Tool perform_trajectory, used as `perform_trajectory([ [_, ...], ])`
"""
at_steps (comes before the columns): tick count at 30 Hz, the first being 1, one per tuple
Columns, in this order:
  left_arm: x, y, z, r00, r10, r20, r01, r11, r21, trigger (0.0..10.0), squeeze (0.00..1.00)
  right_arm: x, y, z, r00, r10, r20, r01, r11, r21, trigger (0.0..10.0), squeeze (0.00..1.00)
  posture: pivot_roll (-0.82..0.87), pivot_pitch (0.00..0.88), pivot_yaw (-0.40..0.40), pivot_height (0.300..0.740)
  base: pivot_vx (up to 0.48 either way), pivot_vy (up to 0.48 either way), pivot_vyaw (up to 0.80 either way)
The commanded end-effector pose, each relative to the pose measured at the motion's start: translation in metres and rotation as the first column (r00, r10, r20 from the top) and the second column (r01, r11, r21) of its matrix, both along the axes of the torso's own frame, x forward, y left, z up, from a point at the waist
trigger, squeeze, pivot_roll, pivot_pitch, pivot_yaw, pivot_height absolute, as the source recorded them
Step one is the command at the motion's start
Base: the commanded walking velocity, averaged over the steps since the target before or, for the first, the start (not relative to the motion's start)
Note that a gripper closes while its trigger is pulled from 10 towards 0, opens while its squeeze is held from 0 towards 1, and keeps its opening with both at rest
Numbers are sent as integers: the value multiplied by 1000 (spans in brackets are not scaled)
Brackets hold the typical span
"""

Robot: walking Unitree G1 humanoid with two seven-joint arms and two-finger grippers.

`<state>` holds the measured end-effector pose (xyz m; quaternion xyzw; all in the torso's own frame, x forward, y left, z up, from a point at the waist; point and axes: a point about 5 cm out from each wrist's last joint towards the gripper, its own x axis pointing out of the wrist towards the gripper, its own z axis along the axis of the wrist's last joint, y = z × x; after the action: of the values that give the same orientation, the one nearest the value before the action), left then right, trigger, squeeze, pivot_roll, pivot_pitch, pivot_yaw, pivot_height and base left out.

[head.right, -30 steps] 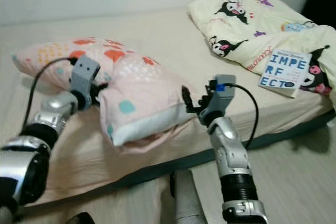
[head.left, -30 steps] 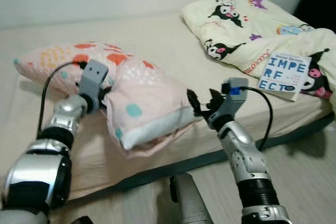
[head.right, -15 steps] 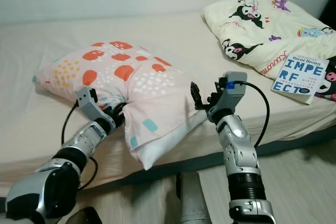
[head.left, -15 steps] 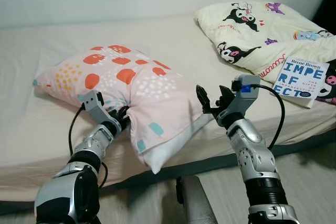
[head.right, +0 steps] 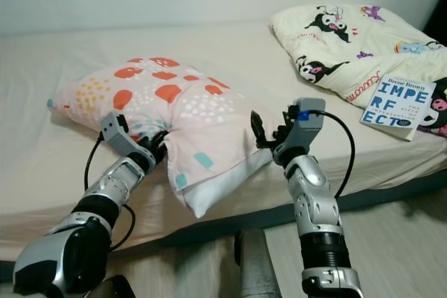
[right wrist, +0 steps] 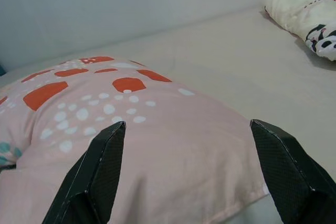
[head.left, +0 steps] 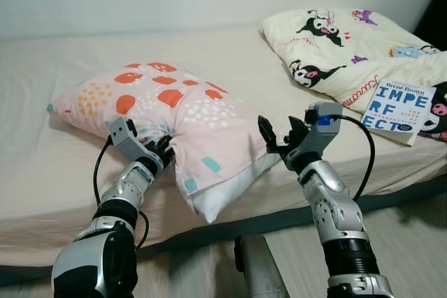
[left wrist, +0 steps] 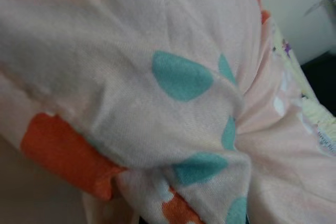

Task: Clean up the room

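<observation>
On the bed, left gripper pinches the pillow; right gripper, jaws wide, should close squarely on its edge.

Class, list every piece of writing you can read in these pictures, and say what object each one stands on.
"IMPE / RF / ECT" in large blue letters, on the cover of the book lying on the cartoon-print blanket.
"Brené Brown", small, along the top of the same cover.
A further small line beneath the title is too blurred to read.
Red script on the blanket near the book is also too small to read.
</observation>
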<state>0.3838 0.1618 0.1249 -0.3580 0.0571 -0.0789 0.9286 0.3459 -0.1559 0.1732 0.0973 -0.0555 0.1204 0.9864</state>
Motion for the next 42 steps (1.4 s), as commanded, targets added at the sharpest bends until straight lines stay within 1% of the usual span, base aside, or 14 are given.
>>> perform_trajectory([
  [1, 3, -7, 9, 999, -17, 40, 18, 1000, -17, 10000, 0, 0, 5, -4, 1000, 14, -7, -14, 1000, 5, 10000, 0, -252, 71, 17, 475, 0, 0, 0],
  [2, 3, -7, 9, 999, -17, 40, 18, 1000, -17, 10000, 0, 0, 5, -4, 1000, 14, -7, -14, 1000, 5, 10000, 0, -252, 71, 17, 475, 0, 0, 0],
  [3, 2, -13, 9, 998, -44, 43, 42, 998, 35, 10000, 0, -1, 7, -5, 1000, 19, -11, -19, 1000, 7, 10000, 0, -251, 69, 17, 485, 0, 0, 0],
  [4, 2, -13, 9, 998, -44, 43, 42, 998, 35, 10000, 0, -1, 7, -5, 1000, 19, -11, -19, 1000, 7, 10000, 0, -251, 69, 17, 485, 0, 0, 0],
  [6, 2, -18, 8, 998, -59, 33, 56, 995, 84, 10000, 0, -1, 8, -6, 1000, 22, -13, -22, 1000, 8, 10000, 0, -251, 71, 18, 495, -476, 0, 0],
  [8, 2, -18, 9, 998, -50, 49, 46, 995, 87, 10000, 0, -1, 9, -7, 1000, 24, -15, -23, 1000, 9, 10000, 0, -251, 70, 19, 505, -472, 0, 0],
  [11, 1, -17, 9, 997, -42, 65, 37, 996, 81, 10000, 0, -1, 9, -7, 1000, 24, -17, -23, 1000, 11, 10000, 0, -252, 71, 20, 520, 0, 0, 0],
  [19, -1, -21, 6, 996, -66, 54, 60, 993, 106, 10000, 0, -3, 9, -9, 1000, 22, -18, -22, 1000, 13, 10000, 0, -254, 72, 24, 550, 0, 0, 0],
  [26, -1, -23, 9, 996, -66, 62, 59, 992, 112, 10000, 0, -2, 9, -7, 1000, 23, -13, -23, 1000, 11, 10000, 0, -252, 71, 22, 590, 0, 0, 0],
  [34, -1, -23, 9, 996, -66, 64, 58, 991, 122, 10000, 0, -2, 8, -6, 1000, 20, -10, -19, 1000, 9, 10000, 0, -253, 70, 21, 610, 0, 0, 0],
  [36, 0, -25, 10, 995, -70, 67, 61, 990, 125, 10000, 0, -1, 7, -6, 1000, 15, -8, -15, 1000, 8, 10000, 0, -255, 69, 22, 625, 0, 0, 0],
  [38, 0, -25, 10, 995, -70, 67, 61, 990, 125, 10000, 0, -1, 7, -6, 1000, 15, -8, -15, 1000, 8, 10000, 0, -255, 69, 22, 625, 0, 0, 0],
  [39, 0, -27, 11, 995, -74, 70, 65, 990, 126, 10000, 0, -1, 6, -5, 1000, 12, -7, -12, 1000, 7, 10000, 0, -258, 67, 22, 635, 0, 0, 0],
  [42, 0, -28, 12, 994, -76, 73, 66, 989, 129, 10000, 0, -1, 5, -5, 1000, 10, -5, -10, 1000, 6, 10000, 0, -259, 66, 23, 645, 0, 0, 0],
])
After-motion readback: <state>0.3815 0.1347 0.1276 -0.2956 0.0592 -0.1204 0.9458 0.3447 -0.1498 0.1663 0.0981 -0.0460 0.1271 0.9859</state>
